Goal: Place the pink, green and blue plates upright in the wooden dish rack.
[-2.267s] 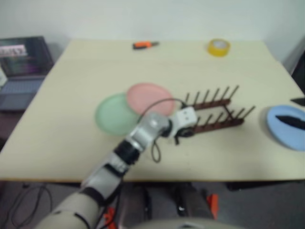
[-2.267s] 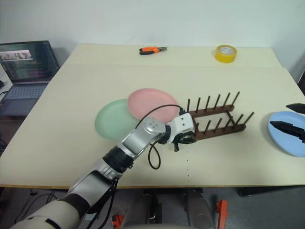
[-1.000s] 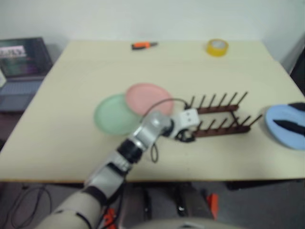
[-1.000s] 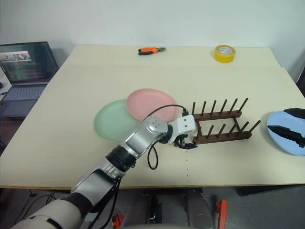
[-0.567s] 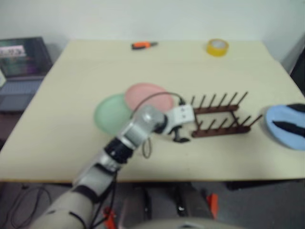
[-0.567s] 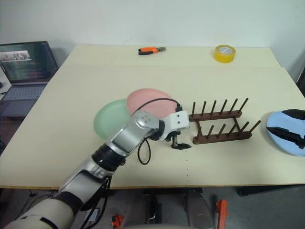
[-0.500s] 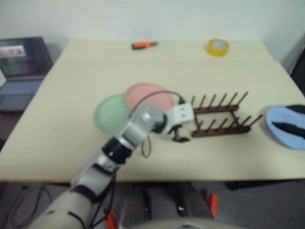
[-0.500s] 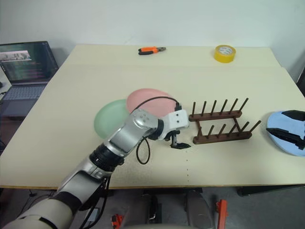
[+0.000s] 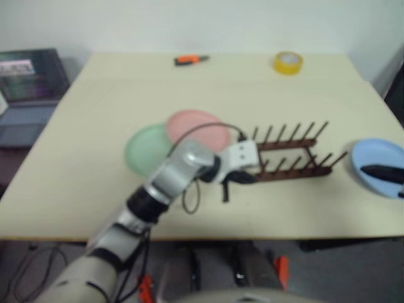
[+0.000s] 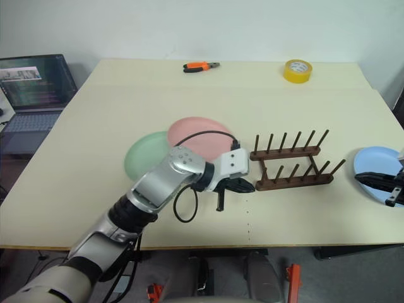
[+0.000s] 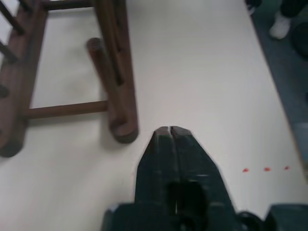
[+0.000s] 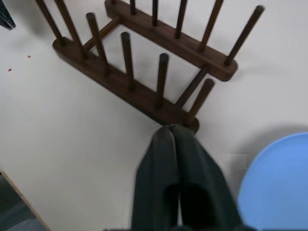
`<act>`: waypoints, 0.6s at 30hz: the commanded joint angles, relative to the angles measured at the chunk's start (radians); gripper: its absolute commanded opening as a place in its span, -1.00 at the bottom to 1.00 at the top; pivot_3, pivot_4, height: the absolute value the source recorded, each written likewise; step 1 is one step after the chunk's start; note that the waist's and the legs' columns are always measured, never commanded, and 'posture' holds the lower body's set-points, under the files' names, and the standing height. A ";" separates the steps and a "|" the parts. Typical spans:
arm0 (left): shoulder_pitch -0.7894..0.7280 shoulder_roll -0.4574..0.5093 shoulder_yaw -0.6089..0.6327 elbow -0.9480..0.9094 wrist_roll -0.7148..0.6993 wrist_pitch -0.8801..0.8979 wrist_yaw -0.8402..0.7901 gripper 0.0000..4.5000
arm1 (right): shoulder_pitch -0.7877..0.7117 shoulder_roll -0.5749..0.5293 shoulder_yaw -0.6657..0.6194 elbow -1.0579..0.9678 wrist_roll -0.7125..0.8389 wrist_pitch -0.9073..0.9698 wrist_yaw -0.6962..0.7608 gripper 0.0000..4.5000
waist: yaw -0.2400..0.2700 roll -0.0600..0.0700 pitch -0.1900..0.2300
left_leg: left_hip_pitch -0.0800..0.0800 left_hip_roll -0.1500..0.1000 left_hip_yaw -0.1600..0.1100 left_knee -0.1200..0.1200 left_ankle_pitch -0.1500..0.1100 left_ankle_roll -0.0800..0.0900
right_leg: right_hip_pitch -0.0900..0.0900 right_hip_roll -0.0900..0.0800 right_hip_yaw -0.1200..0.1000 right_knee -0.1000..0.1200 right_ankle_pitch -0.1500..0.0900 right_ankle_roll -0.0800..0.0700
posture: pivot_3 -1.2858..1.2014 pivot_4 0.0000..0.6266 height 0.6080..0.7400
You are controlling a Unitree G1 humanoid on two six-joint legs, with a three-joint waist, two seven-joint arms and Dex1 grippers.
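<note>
Yellow tape roll (image 10: 298, 70), orange pliers (image 10: 201, 65), laptop (image 10: 33, 88) around table (image 10: 95, 126).

A lab or workshop room: a plain pale desk (image 10: 189, 101) against a bare wall carries orange pliers (image 10: 201, 65) and yellow tape (image 10: 298, 70), beside an open laptop (image 10: 33, 85).
</note>
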 commanded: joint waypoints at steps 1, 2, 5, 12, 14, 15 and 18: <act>0.009 -0.070 -0.031 0.041 -0.009 -0.006 0.044 -1.00 | 0.001 0.038 0.068 -0.042 -0.012 0.012 -0.048 -0.99 | 0.001 -0.001 0.000 | 0.000 0.000 0.000 0.000 0.000 0.000 | 0.000 0.000 0.000 0.000 0.000 0.000 | 0.03 -0.52 1.00; 0.011 -0.089 -0.030 0.057 -0.013 -0.008 0.054 -1.00 | -0.008 0.050 0.089 -0.041 -0.014 0.016 -0.065 -0.99 | 0.000 -0.001 0.000 | 0.000 0.000 0.000 0.000 0.000 0.000 | 0.000 0.000 0.000 0.000 0.000 0.000 | 0.03 -0.52 1.00; 0.000 -0.125 -0.034 0.099 -0.003 -0.010 0.085 -1.00 | -0.022 0.064 0.144 -0.043 -0.020 0.018 -0.084 -0.99 | -0.002 -0.001 0.001 | 0.000 0.000 0.000 0.000 0.000 0.000 | 0.000 0.000 0.001 0.000 0.000 0.000 | 0.03 -0.52 1.00; -0.008 -0.155 -0.037 0.164 0.016 -0.018 0.144 -1.00 | -0.074 0.086 0.225 -0.005 -0.058 0.006 -0.144 -0.99 | -0.002 -0.002 0.001 | 0.000 -0.001 0.000 0.000 0.000 0.000 | 0.000 0.000 0.000 0.000 0.000 0.000 | 0.03 -0.52 1.00; -0.007 -0.164 -0.037 0.183 0.024 -0.021 0.163 -1.00 | -0.100 0.104 0.264 0.023 -0.095 -0.007 -0.183 -0.99 | -0.001 -0.001 0.001 | 0.000 -0.001 0.000 0.000 0.000 0.000 | 0.000 0.000 0.000 0.000 0.000 0.000 | 0.03 -0.52 1.00; -0.006 -0.170 -0.037 0.192 0.027 -0.025 0.173 -1.00 | -0.110 0.111 0.282 0.035 -0.109 -0.011 -0.197 -0.99 | -0.001 -0.001 0.001 | 0.000 -0.001 0.000 0.000 0.000 0.000 | 0.000 0.000 0.000 0.000 0.000 0.000 | 0.03 -0.52 1.00; 0.000 -0.188 -0.033 0.220 0.037 -0.037 0.208 -1.00 | -0.121 0.122 0.318 0.051 -0.127 -0.022 -0.197 -0.99 | 0.001 0.000 0.000 | -0.001 -0.001 0.000 0.000 0.000 0.000 | -0.001 0.000 0.000 0.000 0.000 0.000 | 0.03 -0.52 1.00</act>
